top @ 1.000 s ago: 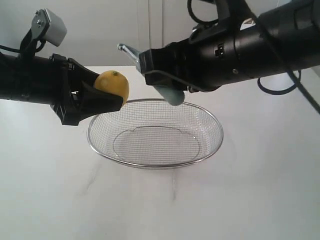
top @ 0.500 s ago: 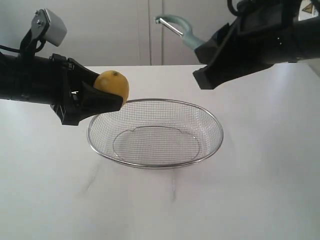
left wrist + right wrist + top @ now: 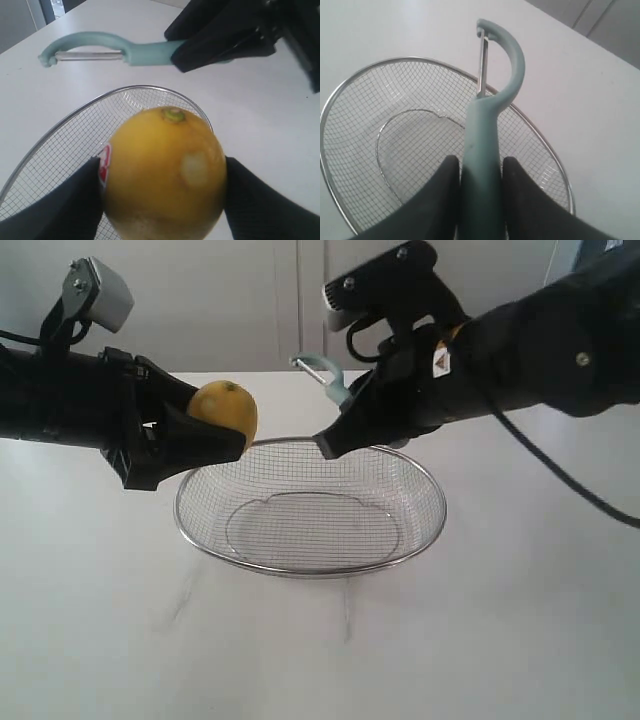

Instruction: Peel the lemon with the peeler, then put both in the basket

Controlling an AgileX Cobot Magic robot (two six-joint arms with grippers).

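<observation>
The left arm reaches in level from the left, its left gripper (image 3: 218,430) clamped on the lemon (image 3: 226,410), which hangs in the air just over the left rim of the wire-mesh basket (image 3: 300,572). The right arm slants down from the upper right. The right gripper (image 3: 335,438) grasps the teal peeler (image 3: 331,382) by its handle, blade end raised above the basket's far rim. Only the left wrist view shows the lemon's red-and-white sticker (image 3: 104,165) and a pale patch (image 3: 195,167). The right wrist view shows 2 fingers (image 3: 440,200) pinching the handle.
</observation>
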